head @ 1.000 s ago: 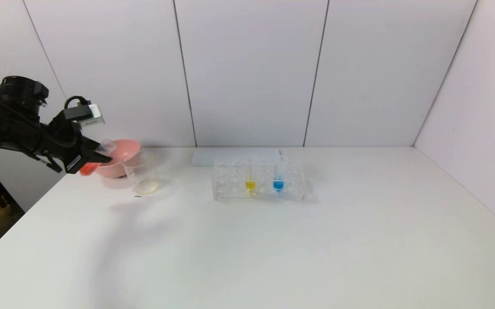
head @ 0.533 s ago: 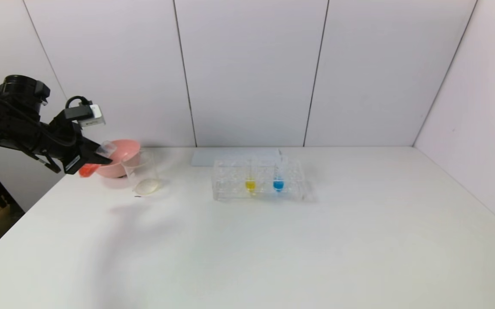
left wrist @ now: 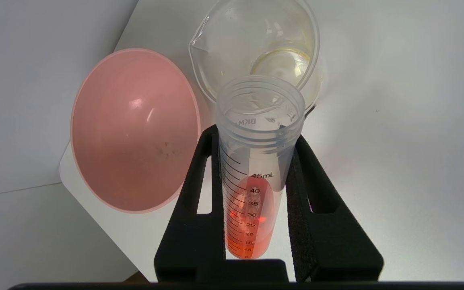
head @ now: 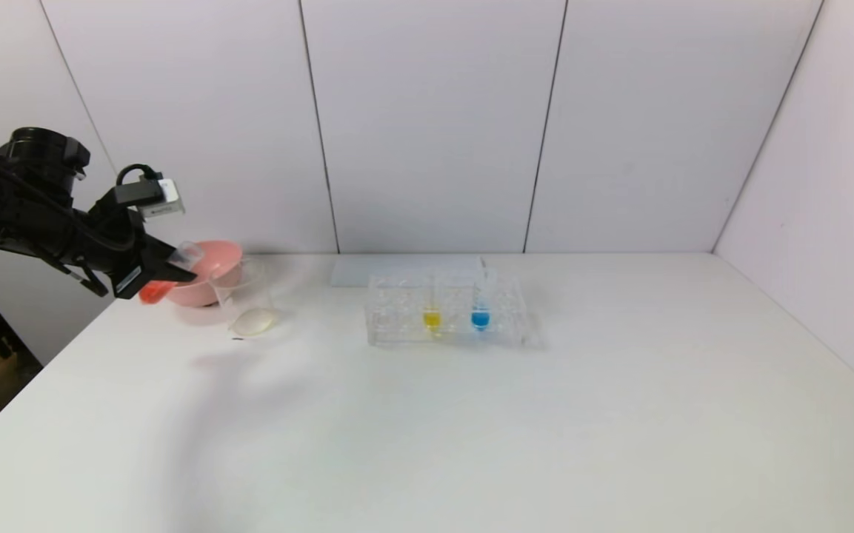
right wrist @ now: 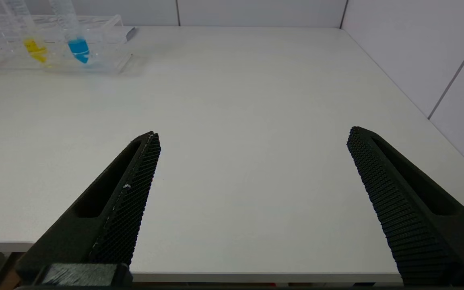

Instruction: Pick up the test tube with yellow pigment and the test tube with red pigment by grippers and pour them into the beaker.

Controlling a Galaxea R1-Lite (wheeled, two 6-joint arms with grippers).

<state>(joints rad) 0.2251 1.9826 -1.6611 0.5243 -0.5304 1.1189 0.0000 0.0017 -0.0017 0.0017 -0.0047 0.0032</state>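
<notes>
1. Head view: the left gripper (head: 175, 268) hangs above the table's (head: 427, 429) left edge, clenched around the red tube (head: 167, 275). The tube is tilted, its open mouth up beside the pink bowl (head: 208, 270), its red end lower. The beaker (head: 245, 297) stands just beside the bowl. Near the table's middle a clear rack (head: 445, 311) holds the yellow tube (head: 432, 314) and a blue tube (head: 481, 311), both upright.

2. Left wrist view: both black fingers (left wrist: 207, 193) grasp the red tube (left wrist: 256, 161). Printed marks read "45mL", then 40 down to 5; "BKM" shows reversed at its rim. Its mouth points toward the beaker (left wrist: 256, 44), the bowl (left wrist: 135, 129) alongside.

3. Right wrist view: the right gripper (right wrist: 252, 139) is released, fingers spread wide over bare table (right wrist: 248, 100). The rack (right wrist: 103, 60), yellow tube (right wrist: 32, 44) and blue tube (right wrist: 77, 44) stand well apart from it.
</notes>
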